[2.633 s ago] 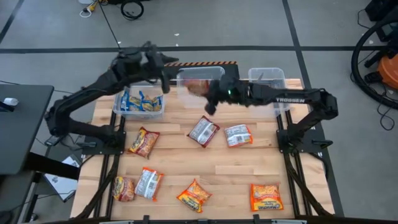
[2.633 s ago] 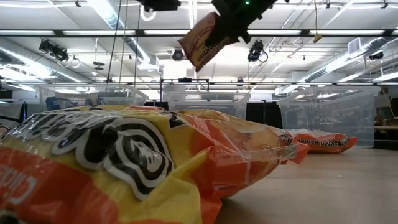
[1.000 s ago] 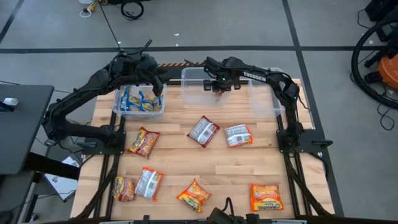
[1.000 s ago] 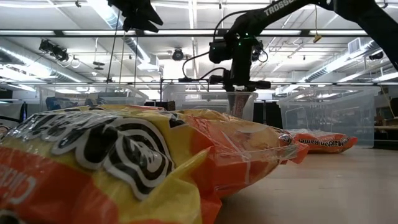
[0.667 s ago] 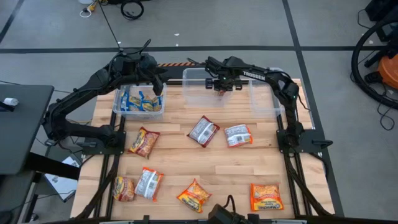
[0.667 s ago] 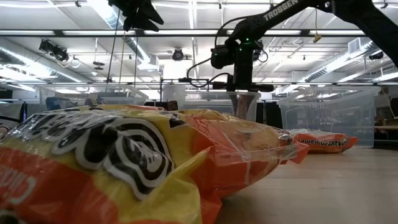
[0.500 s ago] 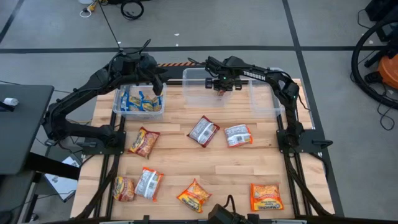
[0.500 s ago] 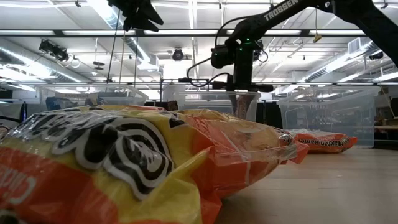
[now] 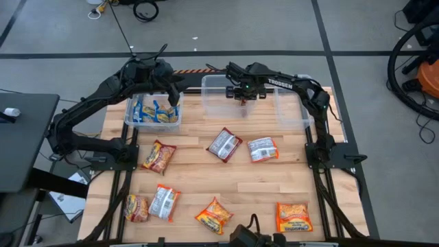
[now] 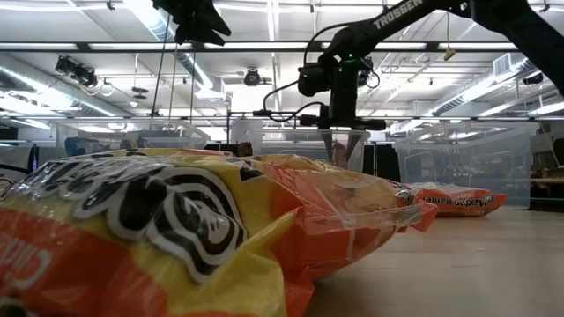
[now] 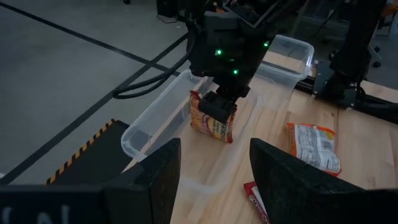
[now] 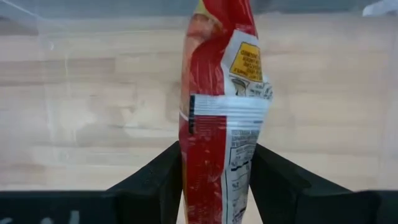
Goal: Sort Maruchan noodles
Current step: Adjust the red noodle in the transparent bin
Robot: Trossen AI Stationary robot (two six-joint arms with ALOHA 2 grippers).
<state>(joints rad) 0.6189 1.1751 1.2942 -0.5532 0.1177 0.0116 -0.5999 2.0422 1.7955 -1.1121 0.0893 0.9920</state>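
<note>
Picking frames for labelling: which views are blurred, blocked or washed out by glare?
Low view: an orange-yellow noodle packet looms blurred against the lens, hiding most of the table; ceiling lights glare. Right wrist view: the red packet fills the centre, sharp. High view: evenly lit, packets small. Left wrist view: clear, slightly dim.

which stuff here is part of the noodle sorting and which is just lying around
Job:
- red packet at the right end effector, inside the middle tub
- blue packets in the left tub
- loose packets on the table
- empty right tub

Lying about:
- black cart
- cables on the floor
</note>
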